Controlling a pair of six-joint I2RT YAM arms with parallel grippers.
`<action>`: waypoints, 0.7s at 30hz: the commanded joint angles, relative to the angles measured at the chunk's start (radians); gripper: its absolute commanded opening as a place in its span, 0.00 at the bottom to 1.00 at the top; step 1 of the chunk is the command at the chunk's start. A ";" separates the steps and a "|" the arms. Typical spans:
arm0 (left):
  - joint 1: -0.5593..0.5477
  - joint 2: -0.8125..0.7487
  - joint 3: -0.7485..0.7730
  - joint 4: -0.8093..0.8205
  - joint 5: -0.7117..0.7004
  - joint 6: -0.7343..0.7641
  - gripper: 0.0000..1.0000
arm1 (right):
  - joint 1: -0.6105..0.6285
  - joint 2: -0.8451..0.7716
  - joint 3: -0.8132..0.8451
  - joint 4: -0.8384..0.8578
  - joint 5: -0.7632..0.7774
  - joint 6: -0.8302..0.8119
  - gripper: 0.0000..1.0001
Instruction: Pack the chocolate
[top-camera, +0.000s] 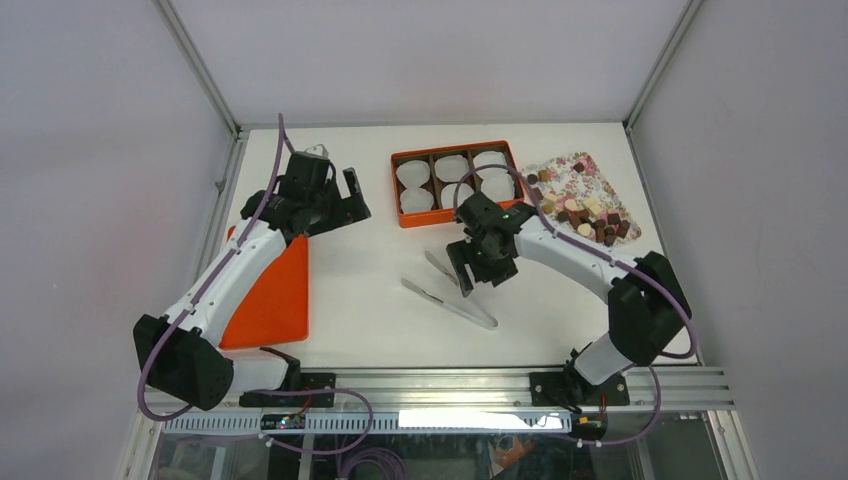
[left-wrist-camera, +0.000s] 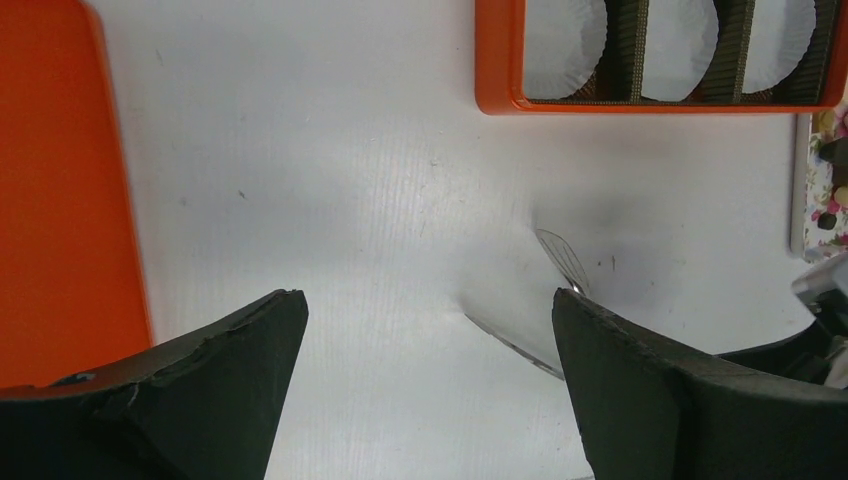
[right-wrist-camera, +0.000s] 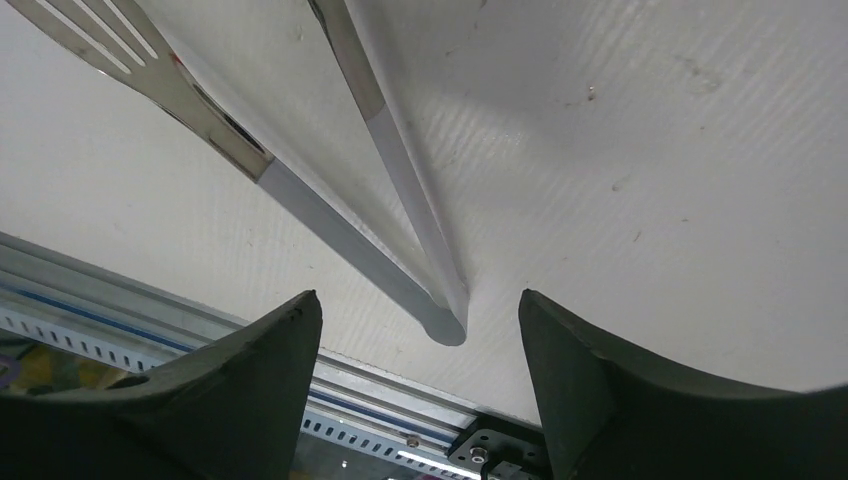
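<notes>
Small dark brown, tan and cream chocolate pieces (top-camera: 592, 215) sit piled on the floral-patterned tray (top-camera: 590, 165) at the table's (top-camera: 360, 300) far right. None are in the orange divided box (top-camera: 396, 190) holding white fluted paper cups (top-camera: 452, 168). Right gripper (right-wrist-camera: 415, 300) is low over the metal tongs (top-camera: 452, 302), jaws apart on either side of the hinge end, no contact. Tongs lie flat with arms spread. Left gripper (top-camera: 338, 195) is wide open and holding nothing, beside the flat orange lid (top-camera: 275, 300).

One orange box (top-camera: 396, 190) is holding six white paper cups (top-camera: 413, 173). One orange lid (top-camera: 270, 295), one pair of metal tongs (top-camera: 450, 303) and one floral tray (top-camera: 585, 178) are lying alongside. The tray is carrying well over a dozen chocolate pieces (top-camera: 597, 225), too small for an exact count.
</notes>
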 joint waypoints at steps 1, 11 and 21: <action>0.006 -0.058 -0.018 0.028 -0.059 -0.046 0.99 | 0.047 0.039 0.000 0.057 0.047 -0.011 0.77; 0.006 -0.071 -0.041 0.050 -0.045 -0.069 0.99 | 0.082 0.186 -0.094 0.297 0.127 0.061 0.54; 0.006 -0.077 -0.052 0.070 -0.029 -0.101 0.99 | 0.084 -0.058 -0.177 0.151 0.337 0.206 0.00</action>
